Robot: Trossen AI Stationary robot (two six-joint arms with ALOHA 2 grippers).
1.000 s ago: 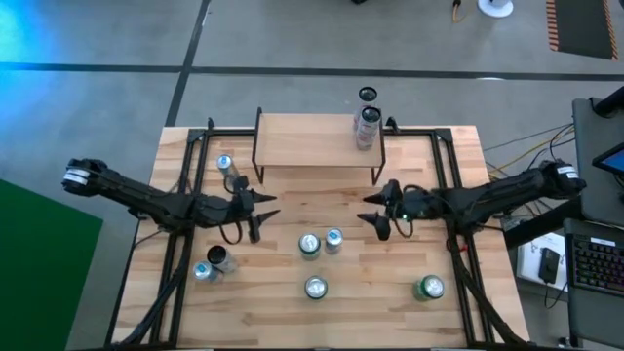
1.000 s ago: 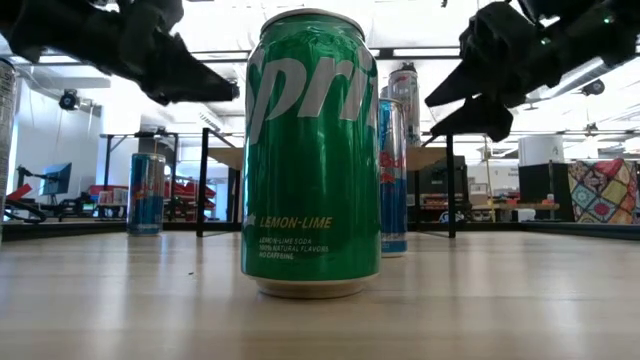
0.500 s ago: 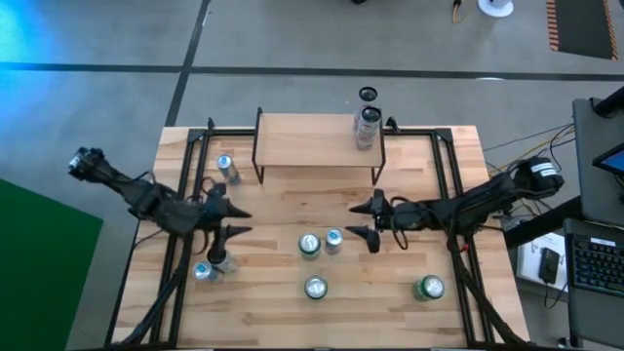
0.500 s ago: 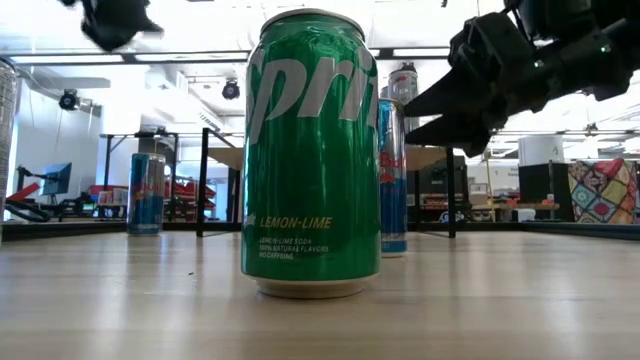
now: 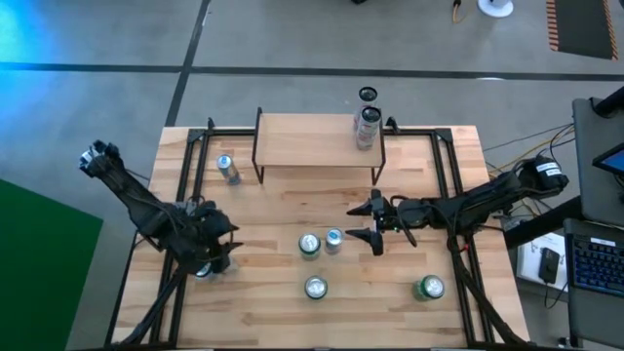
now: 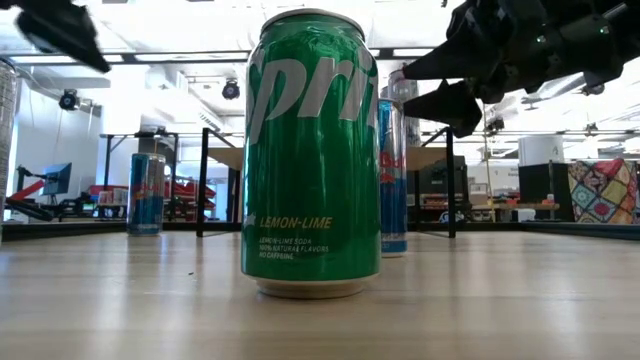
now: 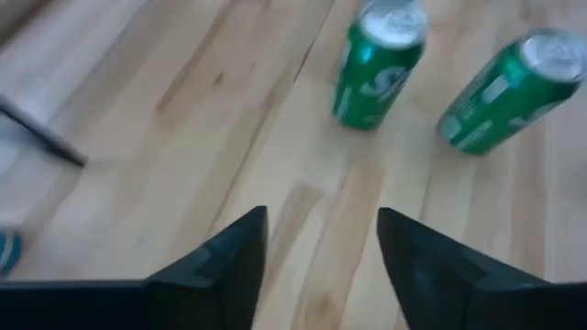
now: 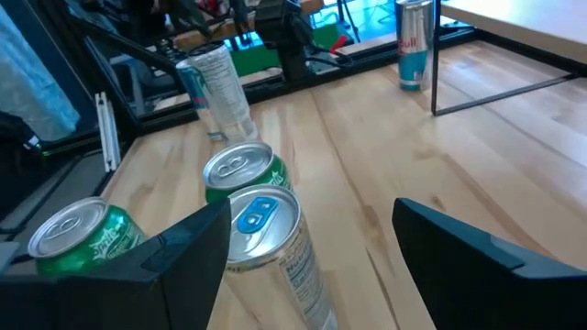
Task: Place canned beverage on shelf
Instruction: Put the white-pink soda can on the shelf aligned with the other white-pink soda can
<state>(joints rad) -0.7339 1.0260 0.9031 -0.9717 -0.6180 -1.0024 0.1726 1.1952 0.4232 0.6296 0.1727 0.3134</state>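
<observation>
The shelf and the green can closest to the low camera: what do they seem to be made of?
The shelf has a top that looks like light, matte wood, with visible grain, and thin black legs, probably painted metal. The green can looks like thin metal, likely aluminium, with a glossy printed coat: it shows bright reflections and a rolled silver rim.

Two dark fingers (image 7: 225,266) of the left gripper (image 7: 321,257) rise from the bottom edge, standing apart over bare wooden tabletop (image 7: 183,137). Two green cans (image 7: 376,64) (image 7: 500,92) stand at upper right, near each other.
</observation>
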